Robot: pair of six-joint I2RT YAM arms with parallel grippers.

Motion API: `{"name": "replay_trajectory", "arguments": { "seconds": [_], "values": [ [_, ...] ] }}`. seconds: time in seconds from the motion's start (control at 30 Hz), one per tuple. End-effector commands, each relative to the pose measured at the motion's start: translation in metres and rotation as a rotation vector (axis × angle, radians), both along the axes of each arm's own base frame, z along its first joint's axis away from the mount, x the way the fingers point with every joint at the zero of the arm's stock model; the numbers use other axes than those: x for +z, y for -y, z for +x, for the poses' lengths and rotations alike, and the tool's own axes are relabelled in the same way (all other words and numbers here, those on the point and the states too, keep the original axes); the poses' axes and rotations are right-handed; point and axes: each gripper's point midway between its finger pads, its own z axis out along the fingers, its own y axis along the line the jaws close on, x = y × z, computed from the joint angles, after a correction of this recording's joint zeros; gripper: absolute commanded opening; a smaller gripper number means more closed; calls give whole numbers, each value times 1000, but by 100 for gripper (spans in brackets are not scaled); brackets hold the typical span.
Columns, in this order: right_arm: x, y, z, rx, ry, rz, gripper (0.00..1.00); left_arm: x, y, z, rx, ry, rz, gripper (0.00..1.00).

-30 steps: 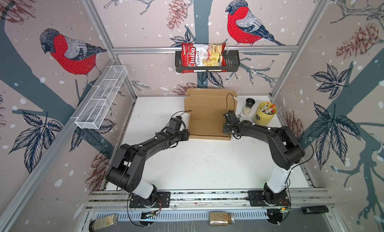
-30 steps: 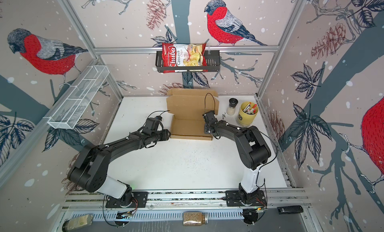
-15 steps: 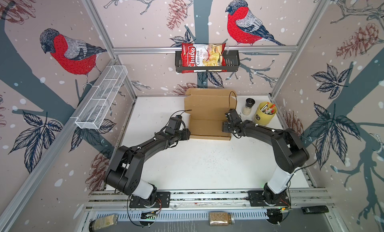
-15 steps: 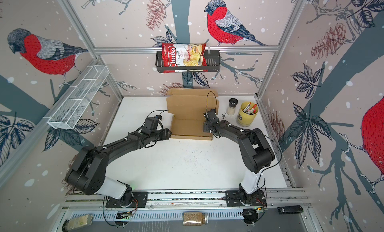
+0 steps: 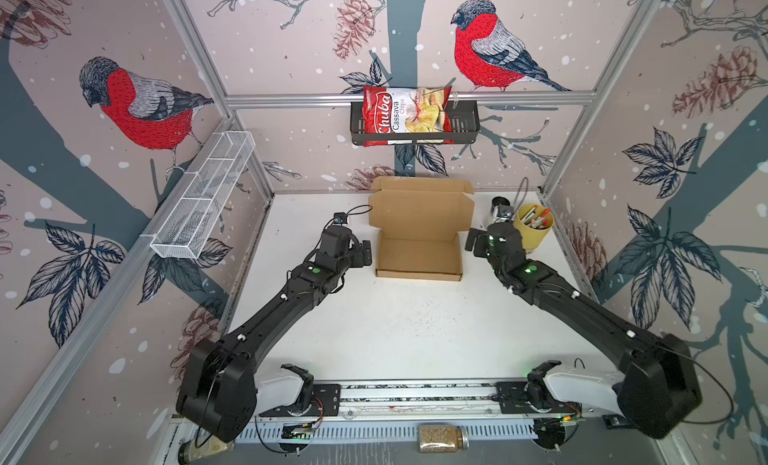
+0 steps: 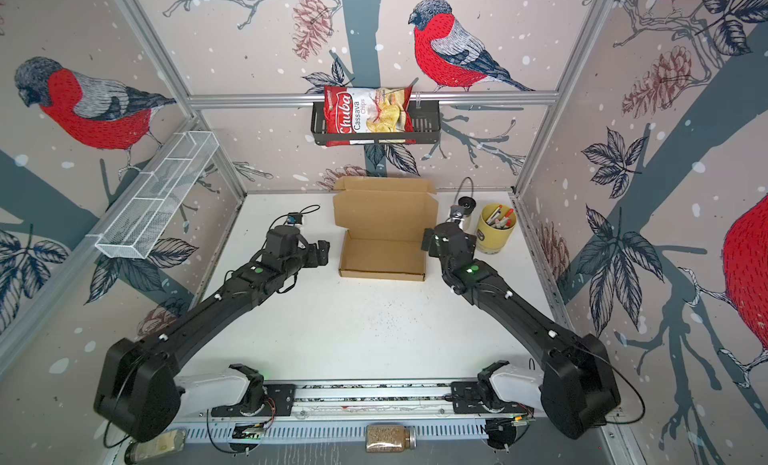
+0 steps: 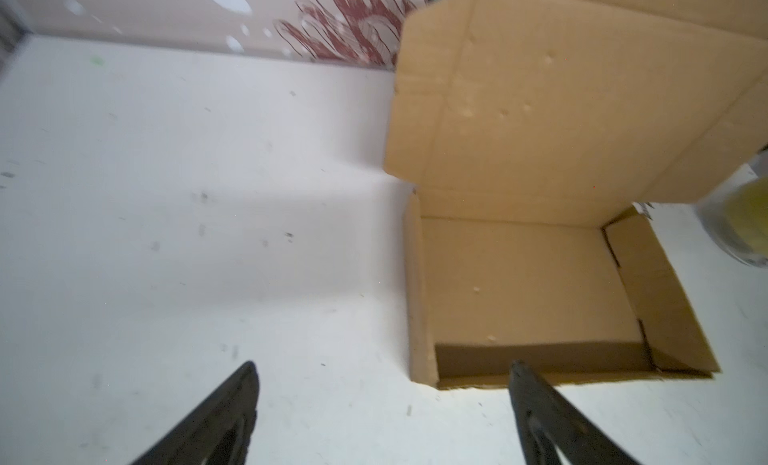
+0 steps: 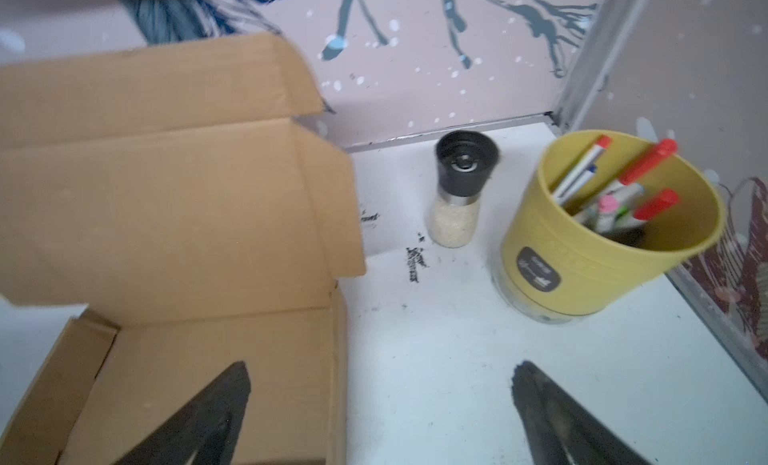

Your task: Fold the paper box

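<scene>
**Examiner:** State of your fingers, and location of the item.

**Operator:** My left gripper (image 5: 365, 251) and my right gripper (image 5: 473, 244) both stand spread wide, with nothing held. The paper box (image 5: 419, 238) sits at the back middle of the white table (image 5: 395, 330), between my two grippers. Each gripper is raised well above the table, back from one of its side walls. In each wrist view that wall lines up between my tips, but I see no pinch on it. The tray walls are up. The lid stands open, leaning toward the rear wall.

**Examiner:** Material findings?

**Operator:** Plain brown corrugated board, matt and unprinted, with small dents on the lid's inner face. The creases are die-cut. There is a tuck flap along the lid's top edge and a short ear flap at each side of the lid. The tray is shallow and rectangular. The table is smooth and scuffed.

**Examiner:** Hazards from here?

**Operator:** In my judgement, four.
- **Sliding:** the board looks light and the table slick, so a one-sided push on the lid could slide or turn the whole box instead of folding it.
- **Ear flaps:** they could land outside the side walls and buckle if the lid comes down unguided.
- **Side walls:** I cannot tell whether they are locked. If they are not, they could splay.
- **Nearby items:** the yellow pen cup (image 8: 602, 238) and the grinder (image 8: 459, 192) stand near my right gripper. A wide swing there could topple them.
</scene>
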Motion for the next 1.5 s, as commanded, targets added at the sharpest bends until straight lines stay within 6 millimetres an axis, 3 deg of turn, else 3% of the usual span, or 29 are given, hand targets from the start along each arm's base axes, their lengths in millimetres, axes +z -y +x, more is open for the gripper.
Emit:
{"name": "replay_trajectory", "arguments": {
  "seconds": [0.0, 0.2, 0.5, 0.8, 0.87, 0.9, 1.13, 1.33, 1.47],
  "values": [
    [35, -4, 13, 85, 171, 212, 97, 33, -40, 6, 183, 178, 52, 97],
    [43, -8, 24, 189, 156, 213, 93, 58, -47, 12, 127, 268, -106, 96],
    [36, -10, 26, 257, 119, 84, 89, 54, -29, 23, 2, 219, -24, 88],
    [41, -39, 30, 449, 156, 12, 89, 60, -10, 44, -162, 232, 6, 87],
    [46, -37, 32, 452, 162, -24, 89, 62, -11, 49, -192, 222, -18, 87],
    [36, -36, 37, 451, 134, -41, 89, 62, -11, 51, -211, 216, -29, 86],
    [26, -40, 46, 521, 89, -129, 89, 53, 2, 69, -348, 195, 41, 86],
    [21, -14, 66, 483, 51, -140, 83, 46, 16, 94, -465, 165, 45, 83],
    [13, -11, 71, 525, 33, -143, 80, 39, 26, 109, -563, 150, 41, 81]
  ]
}}
